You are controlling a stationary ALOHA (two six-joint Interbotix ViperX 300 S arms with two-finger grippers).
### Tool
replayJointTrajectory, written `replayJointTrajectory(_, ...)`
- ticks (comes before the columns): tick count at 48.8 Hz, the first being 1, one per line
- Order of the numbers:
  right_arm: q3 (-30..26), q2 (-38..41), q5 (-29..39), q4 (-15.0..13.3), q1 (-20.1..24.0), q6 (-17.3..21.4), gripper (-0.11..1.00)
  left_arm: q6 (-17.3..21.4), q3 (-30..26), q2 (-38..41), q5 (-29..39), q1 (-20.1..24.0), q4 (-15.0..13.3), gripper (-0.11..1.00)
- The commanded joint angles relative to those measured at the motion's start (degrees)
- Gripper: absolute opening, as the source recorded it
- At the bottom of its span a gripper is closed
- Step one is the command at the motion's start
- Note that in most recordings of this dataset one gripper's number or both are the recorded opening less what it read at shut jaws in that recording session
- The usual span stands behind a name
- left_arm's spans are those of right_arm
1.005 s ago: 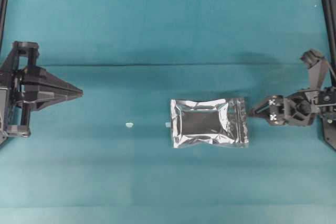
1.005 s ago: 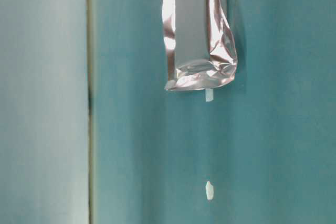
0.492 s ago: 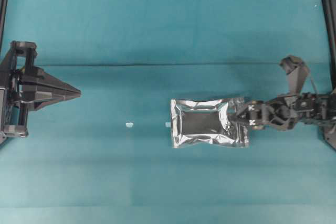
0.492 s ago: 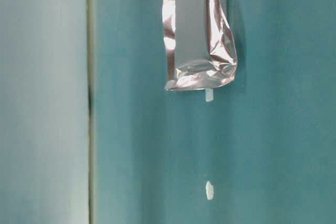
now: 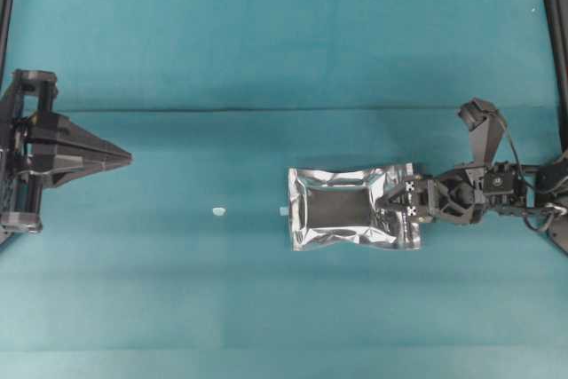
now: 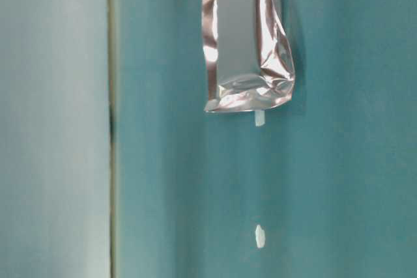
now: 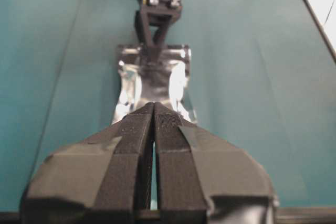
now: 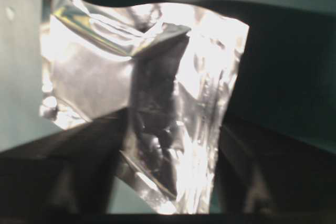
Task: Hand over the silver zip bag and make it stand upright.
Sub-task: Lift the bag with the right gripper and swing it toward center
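Surface: teal cloth-covered table [image 5: 284, 51], with a faint crease running across it in the overhead view.
Task's thing: shiny, crinkly silver foil zip bag [image 5: 351, 209], lying flat on the cloth right of centre; its long axis runs left to right, the zip strip end toward the right arm.
Small bits: a white speck [image 5: 218, 211] lies well to the left of the bag, and a second pale chip [image 5: 282, 211] sits just beside the bag's left edge.
Right tool: black right gripper [image 5: 390, 205] is at the bag's zip end, its fingers straddling that edge with foil between them; the jaws stand partly apart, and I cannot tell whether they have hold of the bag.
Left tool: black left gripper [image 5: 124, 157] hangs well apart from the bag at the far left, jaws pressed together on nothing.
Key relation: the bag lies between the two arms, far nearer the right one, so the pick-up looks to be the right arm's and the left must receive it later.
Views compared: the right wrist view shows foil [image 8: 157, 93] filling the gap between dark fingers [image 8: 63, 177]; the table-level view shows only the bag's left end [image 6: 247, 50] flat on the cloth, no gripper.
Step in hand: probably closing on the zip end before a lift.
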Motion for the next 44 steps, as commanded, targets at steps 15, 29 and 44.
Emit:
replayJointTrajectory(15,-0.4,-5.4,4.0,-0.4,0.1,-2.5,0.04,0.1,-0.3,-0.1,-0.3,0.0,0.2,0.00)
replayJointTrajectory(29,-2.2,-6.9,9.8,-0.4,-0.9,-5.2,0.04,0.1,-0.2,-0.3,-0.3,-0.1,0.2,0.00)
replayJointTrajectory(44,-16.2,-10.4,32.5,-4.3,-4.5,-16.4,0.04,0.1,-0.1,-0.4,-0.3,-0.1,0.2,0.00)
